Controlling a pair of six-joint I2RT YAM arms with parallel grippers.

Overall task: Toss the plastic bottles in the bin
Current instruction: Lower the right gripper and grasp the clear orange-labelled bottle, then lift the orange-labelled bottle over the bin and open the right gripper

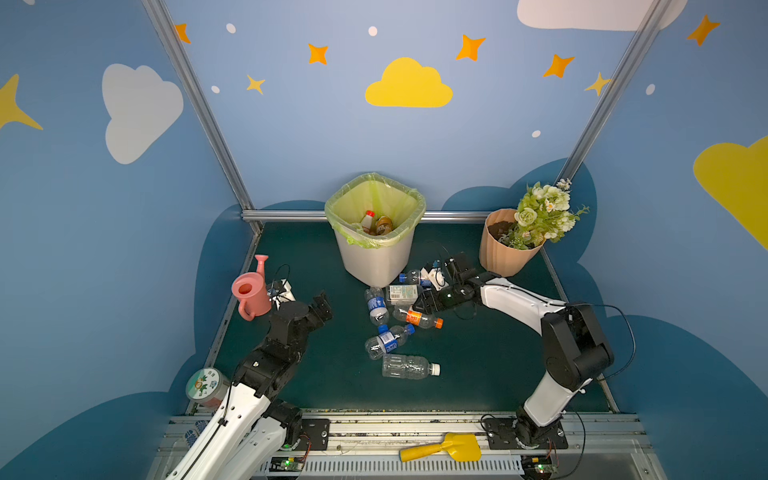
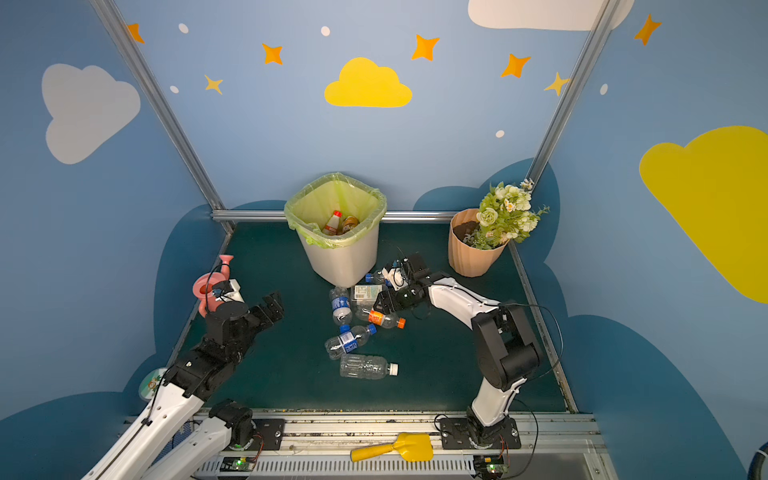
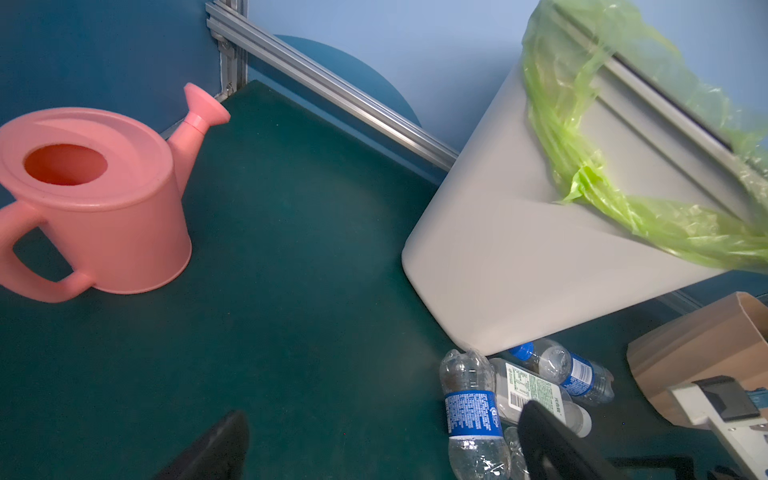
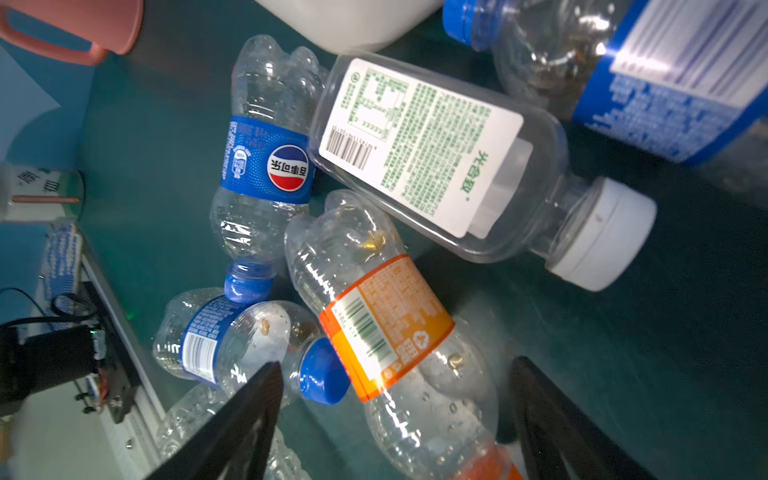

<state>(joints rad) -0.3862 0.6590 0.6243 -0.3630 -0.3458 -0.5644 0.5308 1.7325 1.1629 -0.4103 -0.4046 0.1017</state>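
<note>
The bin [image 1: 376, 253] [image 2: 340, 257] stands at the back of the green mat, with two bottles inside it. Several plastic bottles lie in a heap in front of it. My right gripper [image 1: 422, 305] [image 2: 384, 306] [image 4: 395, 368] is open and low over the heap. Its fingers straddle the orange-labelled bottle [image 1: 417, 318] [image 4: 386, 324], with gaps on both sides. Around it lie a white-labelled bottle [image 4: 436, 158] and a blue-labelled bottle [image 1: 377, 307] [image 4: 266, 162]. A plain clear bottle [image 1: 409, 367] lies nearest the front. My left gripper [image 1: 324, 305] [image 3: 384, 415] hangs open and empty over bare mat, left of the heap.
A pink watering can [image 1: 249, 293] [image 3: 95, 199] stands at the left edge. A peach flowerpot [image 1: 505, 249] with flowers stands at the back right, near the right arm. A yellow shovel [image 1: 444, 449] lies on the front rail, and a round tin [image 1: 205, 386] sits at the front left.
</note>
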